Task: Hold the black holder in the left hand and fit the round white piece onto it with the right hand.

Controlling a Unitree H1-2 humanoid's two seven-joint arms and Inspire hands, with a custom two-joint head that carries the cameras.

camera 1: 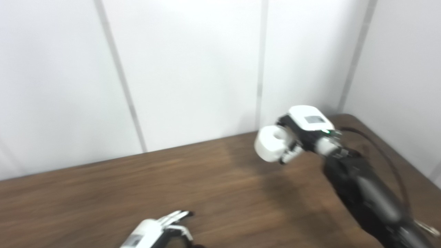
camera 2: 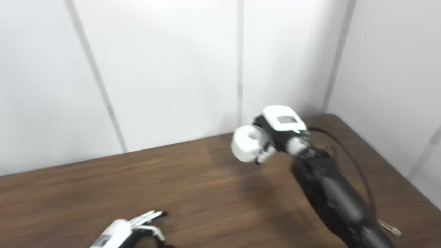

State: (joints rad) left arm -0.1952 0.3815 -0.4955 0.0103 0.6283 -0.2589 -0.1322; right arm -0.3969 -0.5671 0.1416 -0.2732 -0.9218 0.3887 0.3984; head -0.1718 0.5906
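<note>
The right hand (camera 1: 303, 132) is raised above the far right part of the wooden table (camera 1: 213, 186), near the table's back edge and the white wall panels (camera 1: 193, 69), its fingers curled around the round white piece (camera 1: 273, 143), which projects from the hand's left side with its central hole facing up and slightly right. The left hand (camera 1: 156, 230) sits low at the near edge of view, well apart from the right hand, fingers extended and spread with nothing visibly held, and bare tabletop lies between the two hands. The black holder cannot be made out in either view.
</note>
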